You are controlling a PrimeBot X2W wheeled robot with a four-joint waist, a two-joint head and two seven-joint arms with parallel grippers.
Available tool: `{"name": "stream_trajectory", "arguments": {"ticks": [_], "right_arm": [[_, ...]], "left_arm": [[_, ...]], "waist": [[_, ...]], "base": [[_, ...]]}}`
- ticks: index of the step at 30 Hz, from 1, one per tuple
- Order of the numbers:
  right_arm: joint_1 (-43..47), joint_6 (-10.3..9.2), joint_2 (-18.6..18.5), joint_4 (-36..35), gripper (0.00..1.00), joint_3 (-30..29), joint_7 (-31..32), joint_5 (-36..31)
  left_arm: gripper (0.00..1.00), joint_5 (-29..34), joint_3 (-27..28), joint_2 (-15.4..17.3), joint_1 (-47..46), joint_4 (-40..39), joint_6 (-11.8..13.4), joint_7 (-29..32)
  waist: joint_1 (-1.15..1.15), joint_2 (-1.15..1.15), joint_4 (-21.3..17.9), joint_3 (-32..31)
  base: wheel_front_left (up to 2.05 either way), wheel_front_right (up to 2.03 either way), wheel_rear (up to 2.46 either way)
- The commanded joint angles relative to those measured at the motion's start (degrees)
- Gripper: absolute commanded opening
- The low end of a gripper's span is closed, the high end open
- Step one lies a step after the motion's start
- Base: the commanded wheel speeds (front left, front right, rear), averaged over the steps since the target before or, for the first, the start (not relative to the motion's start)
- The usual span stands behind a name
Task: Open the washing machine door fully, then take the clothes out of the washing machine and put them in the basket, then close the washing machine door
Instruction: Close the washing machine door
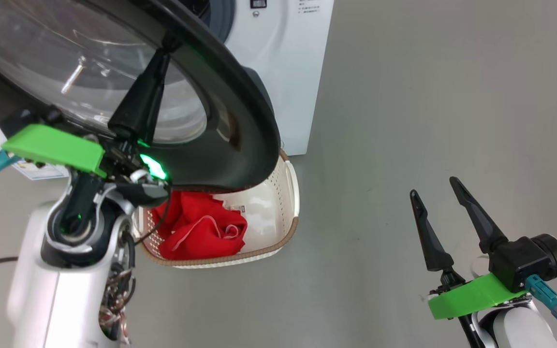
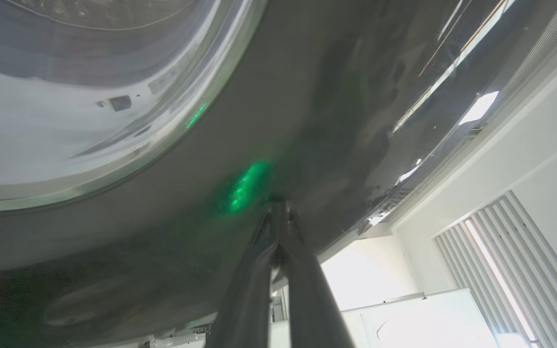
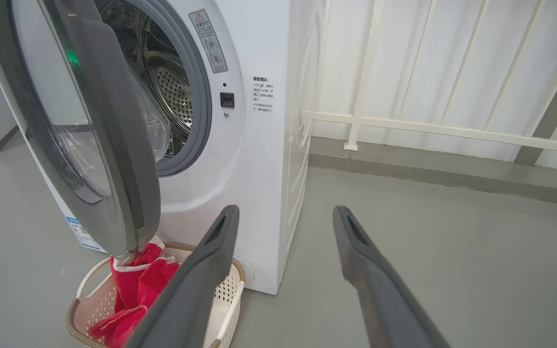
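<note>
The washing machine door (image 1: pixel 244 111) stands partly open, its black rim and glass window hanging over the basket (image 1: pixel 285 193). My left gripper (image 1: pixel 168 43) is shut, its tips pressed against the door's glossy rim (image 2: pixel 336 121) with nothing between them. The red clothes (image 1: pixel 198 227) lie in the cream basket (image 3: pixel 232 299) on the floor below the door (image 3: pixel 124 159). The white washing machine (image 3: pixel 264 159) shows its steel drum (image 3: pixel 174 92), and no fabric shows in the part I can see. My right gripper (image 1: pixel 432 187) hovers open over the floor to the right, its open fingers (image 3: pixel 211 270) aimed at the machine's corner.
Grey floor (image 1: pixel 404 96) spreads to the right of the machine. A white railing (image 3: pixel 404 125) and wall run behind it. The basket sits tight against the machine's front, under the door's swing. A blue sticker (image 3: pixel 82 234) marks the machine's lower corner.
</note>
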Motion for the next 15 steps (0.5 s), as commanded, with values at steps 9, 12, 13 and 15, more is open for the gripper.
{"name": "stream_trajectory", "arguments": {"ticks": [9,12,13,15], "right_arm": [[-2.2,-0.05,-0.3,-1.8,1.0,1.6,-0.7,0.1],[-2.4,-0.05,-0.3,-1.8,1.0,1.7,-0.7,0.1],[-2.5,-0.05,-0.3,-1.8,1.0,1.7,-0.7,0.1],[-2.7,-0.05,-0.3,-1.8,1.0,1.7,-0.7,0.1]], "left_arm": [[0.0,1.4,2.6,1.5,-6.5,3.9,-2.0,-0.9],[0.0,1.7,2.7,1.6,-8.0,5.2,-2.4,-1.0],[0.0,1.8,2.7,1.6,-8.4,5.6,-2.5,-1.1],[0.0,1.9,2.8,1.6,-9.3,6.4,-2.7,-1.1]], "waist": [[0.0,0.0,-1.2,1.4],[0.0,0.0,-1.4,1.8],[0.0,0.0,-1.5,2.0],[0.0,0.0,-1.7,2.3]], "base": [[0.0,0.0,0.0],[0.0,0.0,0.0],[0.0,0.0,0.0],[0.0,0.0,0.0]]}}
